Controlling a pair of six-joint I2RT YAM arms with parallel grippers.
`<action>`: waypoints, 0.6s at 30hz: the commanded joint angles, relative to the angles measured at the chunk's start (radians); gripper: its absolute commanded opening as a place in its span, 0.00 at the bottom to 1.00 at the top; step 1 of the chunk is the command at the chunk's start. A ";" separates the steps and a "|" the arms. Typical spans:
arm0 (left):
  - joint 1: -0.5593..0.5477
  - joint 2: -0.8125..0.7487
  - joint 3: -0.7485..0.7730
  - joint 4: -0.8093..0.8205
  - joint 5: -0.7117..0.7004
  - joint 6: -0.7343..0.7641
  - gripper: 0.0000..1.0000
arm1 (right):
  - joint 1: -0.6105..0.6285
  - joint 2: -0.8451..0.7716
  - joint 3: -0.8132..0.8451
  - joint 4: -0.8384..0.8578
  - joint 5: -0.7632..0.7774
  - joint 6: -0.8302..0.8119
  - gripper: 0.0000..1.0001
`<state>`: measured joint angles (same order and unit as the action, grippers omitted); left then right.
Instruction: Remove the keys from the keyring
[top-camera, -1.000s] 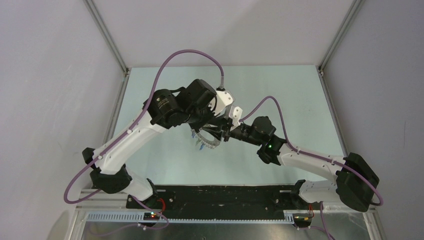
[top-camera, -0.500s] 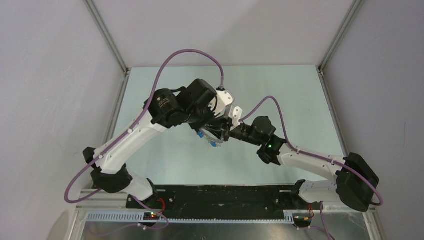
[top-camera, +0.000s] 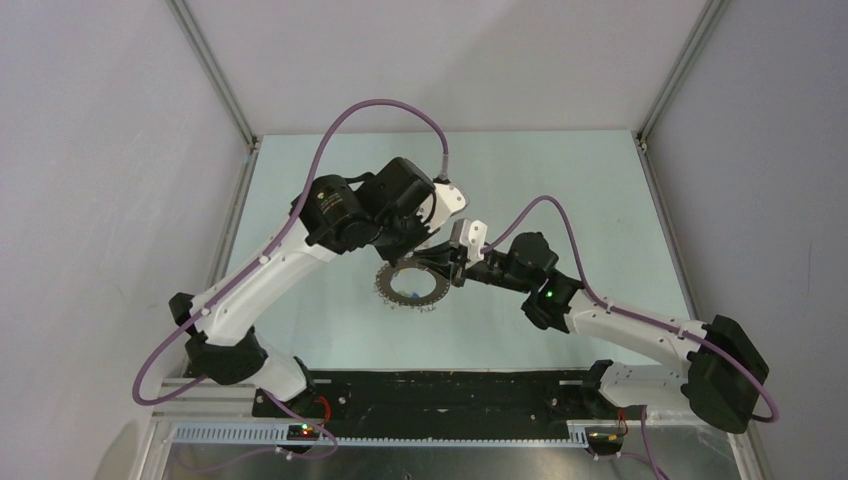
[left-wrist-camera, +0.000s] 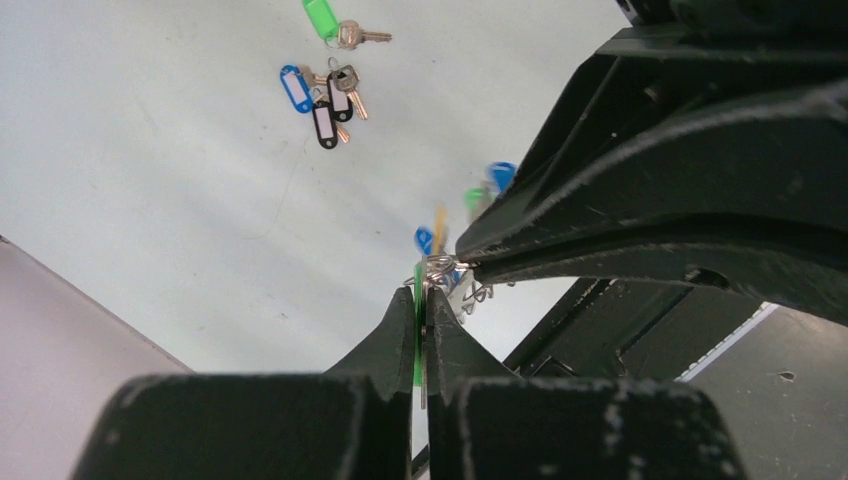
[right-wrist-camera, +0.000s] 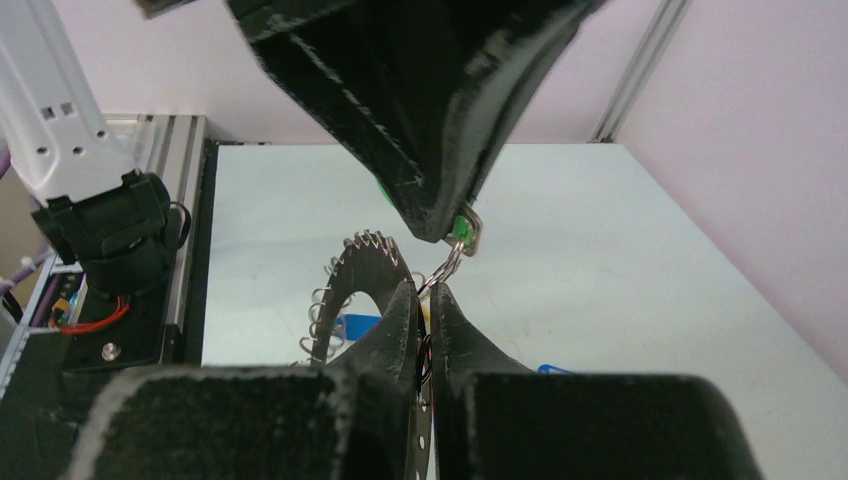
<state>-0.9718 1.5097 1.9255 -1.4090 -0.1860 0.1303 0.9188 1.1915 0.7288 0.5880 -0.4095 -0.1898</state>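
Tightly: left end effector (left-wrist-camera: 422, 296) on key (right-wrist-camera: 462, 230), right end effector (right-wrist-camera: 424, 293) on keyring (right-wrist-camera: 364, 268)

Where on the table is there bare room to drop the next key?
Bare table runs along the far edge behind both arms, and on the right between the right arm and the side rail. Crowded: the centre, where the left gripper and right gripper meet at the keyring, and around the loose keys.

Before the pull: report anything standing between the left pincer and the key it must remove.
Nothing visible does. The left pincer is shut on a green-tagged key, joined by a small link to the keyring in the right pincer.
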 joint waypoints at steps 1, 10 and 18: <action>0.014 0.012 0.053 0.003 0.046 -0.005 0.00 | 0.006 -0.055 0.001 -0.047 -0.077 -0.111 0.00; 0.095 0.031 0.029 0.002 0.225 -0.034 0.00 | 0.013 -0.161 -0.122 0.116 -0.047 -0.237 0.00; 0.139 0.065 0.025 0.013 0.354 -0.048 0.00 | 0.018 -0.208 -0.152 0.153 -0.030 -0.261 0.00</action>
<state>-0.8513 1.5673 1.9266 -1.4166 0.0982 0.1020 0.9226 1.0180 0.5781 0.6502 -0.4419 -0.4240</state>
